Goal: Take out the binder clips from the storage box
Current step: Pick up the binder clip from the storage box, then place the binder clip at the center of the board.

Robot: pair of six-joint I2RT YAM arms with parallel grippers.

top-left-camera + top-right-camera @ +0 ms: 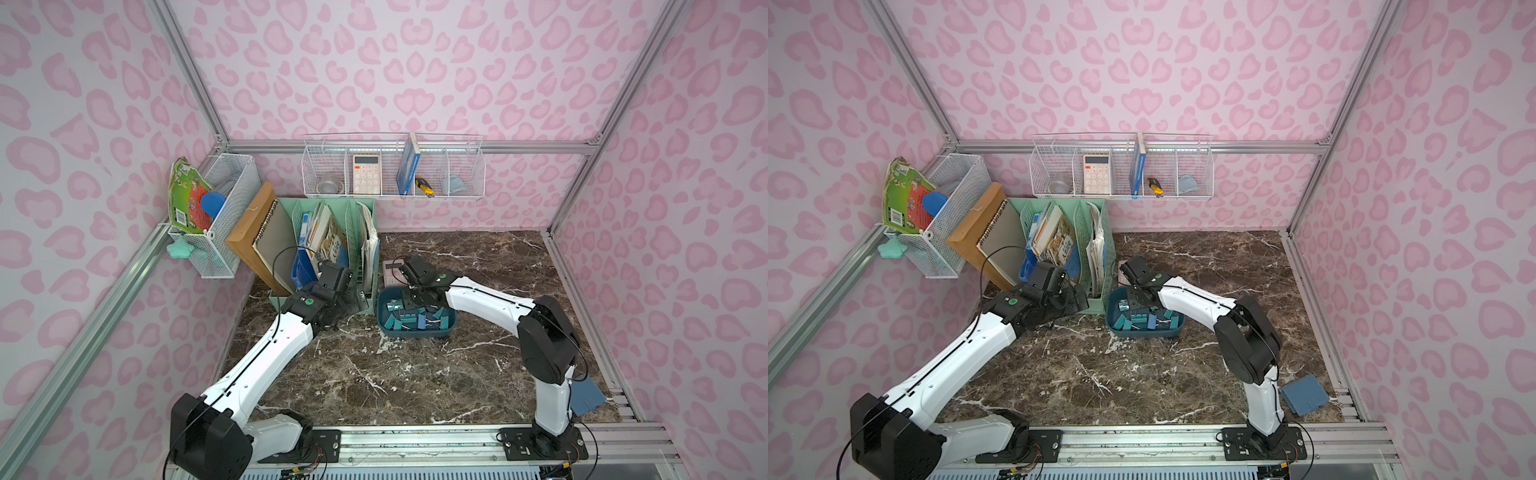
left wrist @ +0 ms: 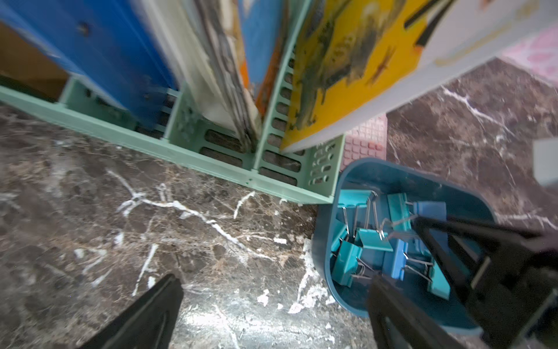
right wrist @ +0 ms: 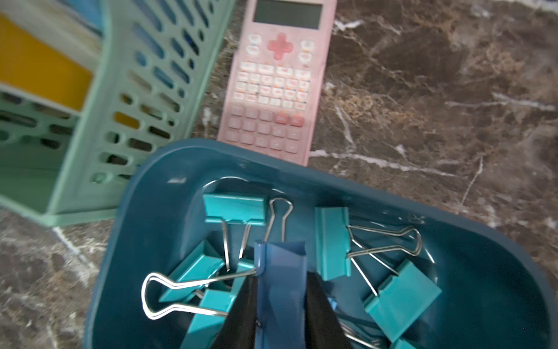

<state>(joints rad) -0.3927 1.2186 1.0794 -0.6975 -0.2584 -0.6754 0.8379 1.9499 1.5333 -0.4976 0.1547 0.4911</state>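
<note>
Brown marble-pattern tabletop [image 1: 415,374], glossy, white veins. At its back left a mint-green file organizer [image 1: 368,216], slotted plastic walls, packed with upright books and papers. Just beside the organizer's front corner sits the storage box [image 3: 157,187]: a shallow dark blue plastic tray, smooth, with rounded corners. A pink calculator [image 3: 271,90] lies flat behind the box, its near end at the rim. Binder clips [image 3: 234,208] lie heaped inside the box, folded teal metal bodies with thin silver wire loop handles, angled every way and overlapping. Left gripper [image 2: 274,278] hangs over bare marble in front of the organizer, jaws spread wide, nothing between them, one black finger [image 2: 392,305] near the box's edge. Right gripper [image 3: 280,281] reaches down into the box, black fingers [image 3: 241,317] clamped on a blue clip [image 3: 280,256] by its folded body, wire handle sticking out sideways. Cannot tell whether that clip is clear of the heap.
</note>
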